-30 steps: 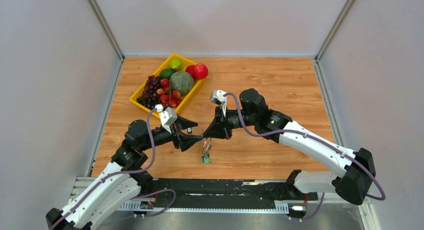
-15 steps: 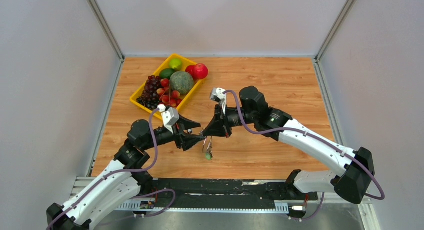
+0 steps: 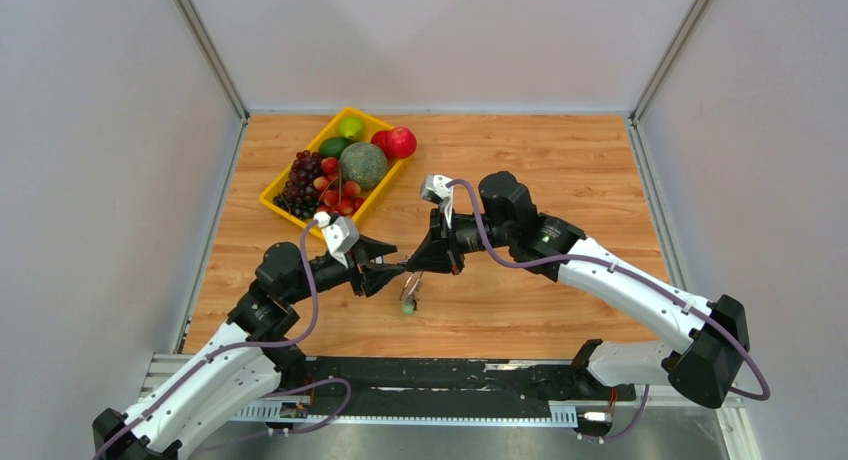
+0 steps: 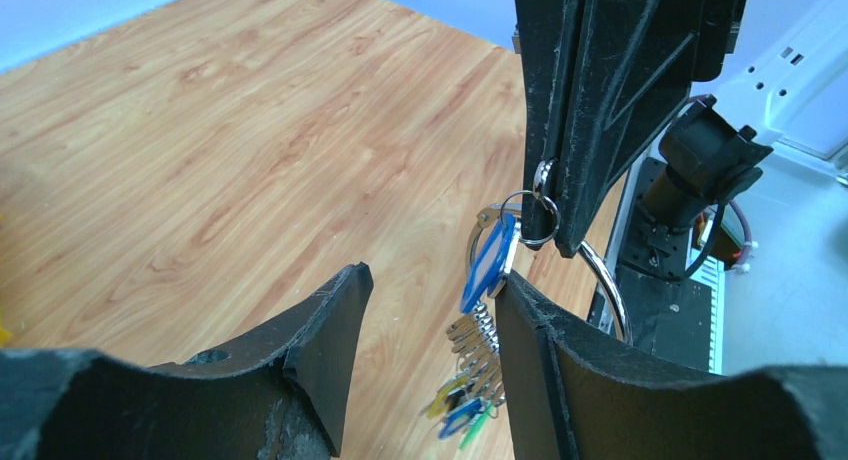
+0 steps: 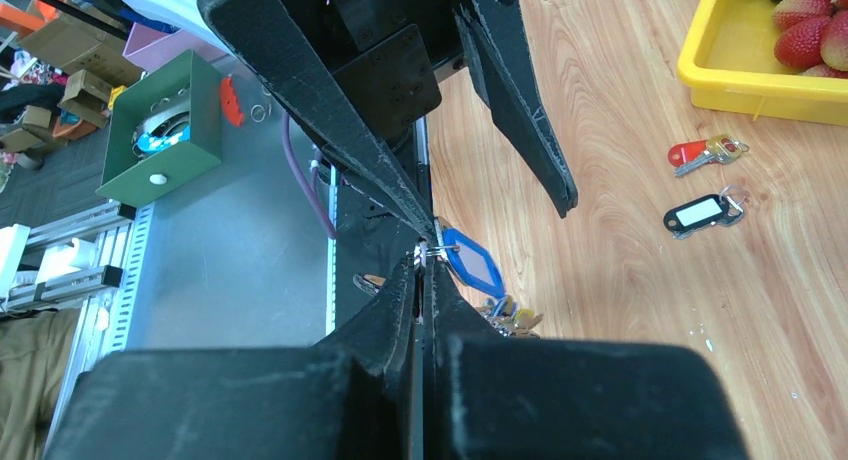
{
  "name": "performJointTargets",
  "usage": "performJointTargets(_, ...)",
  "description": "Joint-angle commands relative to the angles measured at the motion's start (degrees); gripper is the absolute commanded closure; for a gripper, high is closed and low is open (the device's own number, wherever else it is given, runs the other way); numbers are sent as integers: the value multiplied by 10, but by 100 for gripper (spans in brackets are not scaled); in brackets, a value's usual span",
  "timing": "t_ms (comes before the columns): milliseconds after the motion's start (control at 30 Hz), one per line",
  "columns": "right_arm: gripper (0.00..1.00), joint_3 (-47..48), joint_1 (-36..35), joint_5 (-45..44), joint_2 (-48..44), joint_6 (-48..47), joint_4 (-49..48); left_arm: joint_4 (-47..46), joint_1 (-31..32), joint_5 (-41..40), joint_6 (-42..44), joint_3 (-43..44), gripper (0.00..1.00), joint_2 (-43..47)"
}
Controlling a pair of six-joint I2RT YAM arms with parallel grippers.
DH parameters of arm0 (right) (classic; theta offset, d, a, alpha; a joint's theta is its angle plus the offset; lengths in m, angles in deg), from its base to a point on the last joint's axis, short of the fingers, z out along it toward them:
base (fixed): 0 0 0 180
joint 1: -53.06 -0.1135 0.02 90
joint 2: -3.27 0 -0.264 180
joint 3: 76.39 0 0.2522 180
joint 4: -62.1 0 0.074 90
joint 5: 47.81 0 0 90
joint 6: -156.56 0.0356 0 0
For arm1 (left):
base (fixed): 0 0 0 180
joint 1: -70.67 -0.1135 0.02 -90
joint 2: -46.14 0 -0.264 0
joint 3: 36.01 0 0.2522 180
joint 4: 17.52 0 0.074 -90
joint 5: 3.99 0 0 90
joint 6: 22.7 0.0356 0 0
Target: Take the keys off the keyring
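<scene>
A yellow tray point(image 5: 745, 75) of fruit sits on the desk point(image 3: 560, 170), out beyond the left gripper point(image 4: 430, 280) and off to its left. Between that tray and the two grippers, a red-tagged key point(image 5: 698, 153) and a dark-tagged key point(image 5: 700, 215) lie loose on the wood, close together and apart from the bunch. The left gripper is raised above the desk with its fingers spread. A blue tag point(image 4: 488, 265) hangs in the gap between them, close beside one finger; whether it touches that finger cannot be told. Below the tag, the keys point(image 4: 480, 345) dangle in a tight silver cluster under the fingertips, with small yellow, blue and green tags at the bottom, all clear of the desk. The keyring point(image 4: 607, 280) shows as a thin silver arc just past the left gripper's fingertips, hanging from the tip of the right gripper point(image 5: 424, 265). The right gripper comes in from the opposite side, tip to tip with the left one, its fingers pressed together and pinching the keyring so that the whole bunch hangs from it.
</scene>
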Motion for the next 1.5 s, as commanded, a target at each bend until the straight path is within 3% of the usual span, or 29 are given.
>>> performJointTargets(0,100,31,3,7,1,-7,-11,-23,2,12,11,-4,41,-5)
performJointTargets(400,100,43,3,17,11,-4,-12,-95,15,36,-2,-15,39,-47)
performJointTargets(567,100,42,4,18,13,-5,-12,-128,22,36,-4,-14,43,-65)
performJointTargets(633,100,39,3,18,13,-4,-12,-137,23,35,-3,-14,49,-65)
performJointTargets(700,100,37,3,18,12,-5,-12,-139,23,36,2,-12,69,-66)
performJointTargets(733,100,35,4,18,10,-7,-13,-128,22,34,5,-10,86,-66)
performJointTargets(767,100,31,4,16,7,-9,-13,-116,22,25,13,-3,97,-65)
performJointTargets(833,99,20,3,2,-1,-18,-13,-65,22,1,30,18,99,-64)
performJointTargets(933,82,-12,3,-31,-10,-40,-22,40,23,-39,47,57,100,-70)
performJointTargets(1100,65,-64,3,-83,-15,-61,-74,258,23,-103,57,193,100,-133)
performJointTargets(1233,60,-110,3,-111,-29,-62,-136,454,23,-139,53,294,100,-208)
performJointTargets(1467,53,-204,3,-158,-82,-53,-271,639,23,-155,37,427,100,-331)
